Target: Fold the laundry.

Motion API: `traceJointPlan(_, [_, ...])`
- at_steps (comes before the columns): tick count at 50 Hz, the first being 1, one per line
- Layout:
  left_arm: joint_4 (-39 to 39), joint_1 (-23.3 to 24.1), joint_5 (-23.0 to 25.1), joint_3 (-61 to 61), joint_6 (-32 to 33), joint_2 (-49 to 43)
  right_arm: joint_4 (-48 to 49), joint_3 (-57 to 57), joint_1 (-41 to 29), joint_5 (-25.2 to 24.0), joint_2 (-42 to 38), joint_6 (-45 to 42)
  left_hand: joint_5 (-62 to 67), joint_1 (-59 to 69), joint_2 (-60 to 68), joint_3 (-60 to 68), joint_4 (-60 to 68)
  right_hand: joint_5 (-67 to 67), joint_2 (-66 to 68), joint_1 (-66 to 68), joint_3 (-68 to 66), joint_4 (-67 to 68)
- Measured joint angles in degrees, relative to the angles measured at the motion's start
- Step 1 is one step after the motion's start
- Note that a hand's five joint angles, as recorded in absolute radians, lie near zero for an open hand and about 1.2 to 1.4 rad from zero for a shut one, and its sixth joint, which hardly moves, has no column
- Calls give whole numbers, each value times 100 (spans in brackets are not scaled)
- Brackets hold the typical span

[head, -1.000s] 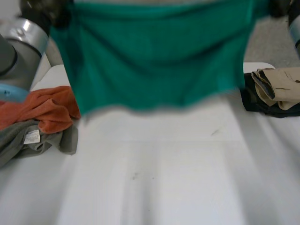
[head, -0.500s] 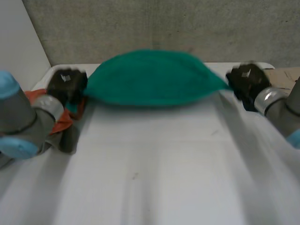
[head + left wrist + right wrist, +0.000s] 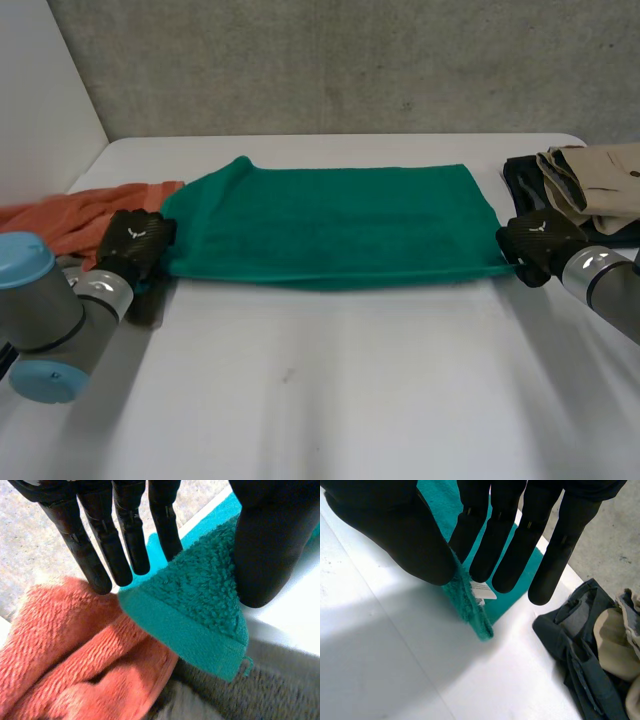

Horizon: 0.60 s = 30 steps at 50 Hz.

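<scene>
Green towel lies spread flat across the far half of the white tabletop, long side running left to right, near edge slightly wavy. Left hand is at the towel's near left corner. In the left wrist view its thumb is pressed onto the corner's terry top and its straight fingers are at the other face, but the hand is opening to let the corner go. Right hand is at the near right corner, thumb and straight fingers closed on the towel's edge, a small white label at the fingertips. Orange towel is bunched just beside the left corner, touching it, with grey cloth under that corner. Dark garment and beige garment are piled at the right edge, near the right hand.
</scene>
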State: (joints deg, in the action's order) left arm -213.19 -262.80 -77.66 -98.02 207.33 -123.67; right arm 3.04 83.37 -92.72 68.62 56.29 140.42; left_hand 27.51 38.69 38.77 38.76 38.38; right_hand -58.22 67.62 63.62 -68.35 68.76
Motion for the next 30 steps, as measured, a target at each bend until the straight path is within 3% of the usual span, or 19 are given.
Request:
traceJointPlan(5, [-145, -71, -40, -187, 239, 51, -28, 12, 45, -9, 10, -56, 51, 11, 11, 11, 13, 0, 0, 0, 0, 0])
traceJointPlan(7, [-192, -109, -19, -306, 346, 132, -61, 15, 49, -9, 16, -91, 517, 521, 484, 442, 473, 1, 0, 0, 0, 0])
traceJointPlan(9, [-213, -130, 32, -417, 402, 234, -92, 17, 44, -9, 24, -112, 1903, 2093, 1919, 1846, 1899, 0, 0, 0, 0, 0])
traceJointPlan(11, [-213, -146, 122, -559, 425, 382, -168, 26, 29, -7, 47, -145, 2604, 2705, 2551, 2533, 2602, 0, 0, 0, 0, 0])
traceJointPlan(21, [291, -205, 446, -1288, 283, 1359, -1031, 334, 33, 102, 442, -718, 2896, 2753, 2975, 2927, 3031, -26, 0, 0, 1, 0])
traceJointPlan(26, [1346, -299, 501, -1617, 328, 2025, -2028, 819, 263, 338, 1014, -1834, 2895, 2753, 2975, 2927, 3031, -27, 0, 0, 0, 0])
traceJointPlan(30, [3047, -402, 653, -1811, 595, 2578, -3036, 1417, 668, 603, 1673, -3125, 2896, 2753, 2976, 2941, 3032, -27, 0, 0, 0, 0])
